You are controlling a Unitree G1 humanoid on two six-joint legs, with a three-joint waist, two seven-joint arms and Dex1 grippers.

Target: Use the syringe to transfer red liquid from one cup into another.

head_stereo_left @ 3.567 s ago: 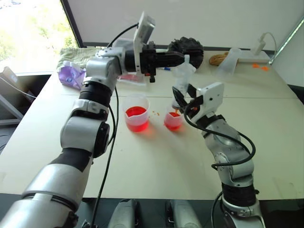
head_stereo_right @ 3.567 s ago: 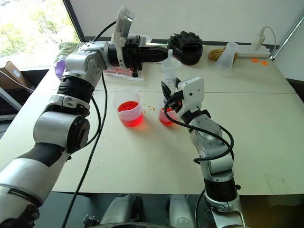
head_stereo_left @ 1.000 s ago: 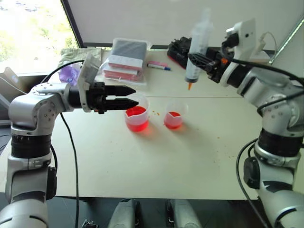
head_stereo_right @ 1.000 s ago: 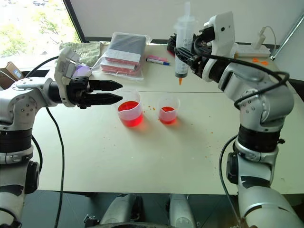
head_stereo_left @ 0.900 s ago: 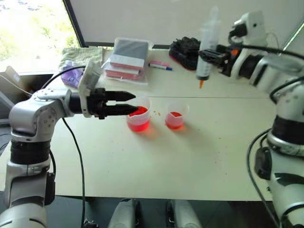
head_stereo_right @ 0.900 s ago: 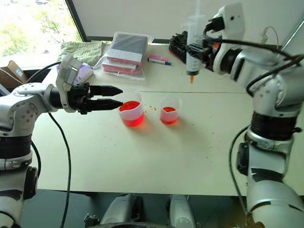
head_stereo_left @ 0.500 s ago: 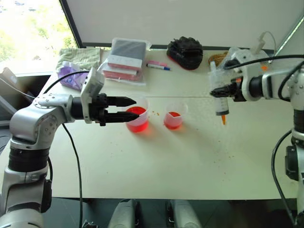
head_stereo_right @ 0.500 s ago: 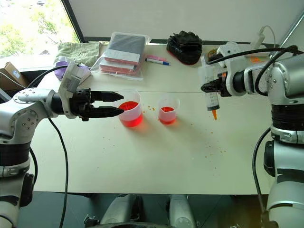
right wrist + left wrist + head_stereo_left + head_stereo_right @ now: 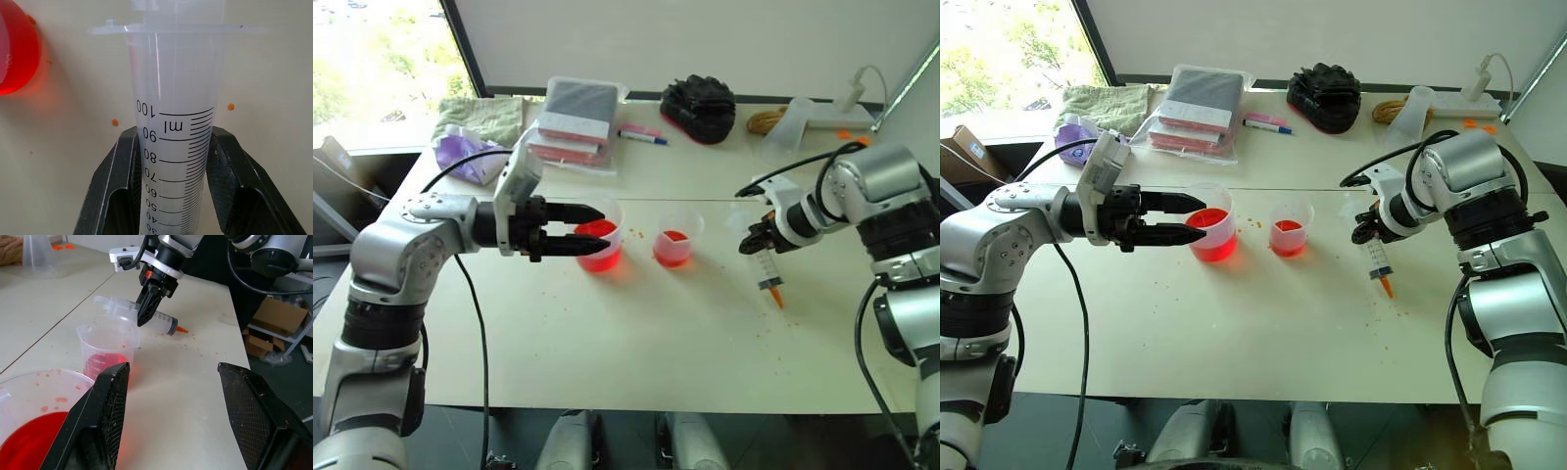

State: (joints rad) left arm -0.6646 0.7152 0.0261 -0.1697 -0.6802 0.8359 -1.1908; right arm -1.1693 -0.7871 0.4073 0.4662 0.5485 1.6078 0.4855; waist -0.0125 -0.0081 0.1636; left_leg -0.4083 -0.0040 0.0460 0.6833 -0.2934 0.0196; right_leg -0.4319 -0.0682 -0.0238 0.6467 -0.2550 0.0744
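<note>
Syringe (image 9: 767,268) is hanging tilted in the right gripper (image 9: 752,238), orange tip nearly on the table (image 9: 636,343), well right of both cups, probably being set aside. Left gripper (image 9: 1173,217) is standing partly open, fingers flanking the larger cup (image 9: 1209,235) without gripping, seemingly steadying it. Left wrist view is showing the smaller cup (image 9: 105,348) holding red liquid (image 9: 101,368). Right wrist view is showing fingers (image 9: 118,188) clamping the barrel.

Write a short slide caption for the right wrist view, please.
Right gripper's fingers clamp the clear syringe above the table, near a cup of red liquid.
</note>
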